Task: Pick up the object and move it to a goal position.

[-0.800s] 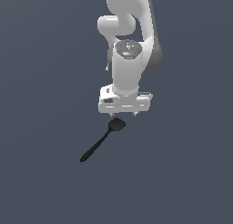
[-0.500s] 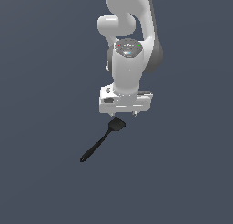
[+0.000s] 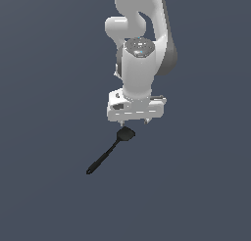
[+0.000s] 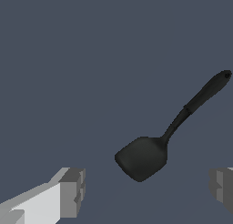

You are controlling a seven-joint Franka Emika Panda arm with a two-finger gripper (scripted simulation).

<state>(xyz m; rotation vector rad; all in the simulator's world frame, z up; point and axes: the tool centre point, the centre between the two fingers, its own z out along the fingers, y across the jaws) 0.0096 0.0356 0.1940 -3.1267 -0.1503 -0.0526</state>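
Observation:
The black spatula lies flat on the dark grey floor, its squarish head toward the arm and its thin handle running off to the exterior view's left and front. My gripper hangs just above and behind the head, apart from it, with the fingers spread wide and nothing between them. In the wrist view the spatula's head sits between the two fingertips, nearer the far one, and the handle slants away.
The floor is a plain dark grey surface with no other objects or edges in view. The white arm stands behind the spatula.
The arm and gripper have shifted very slightly; the spatula has not moved.

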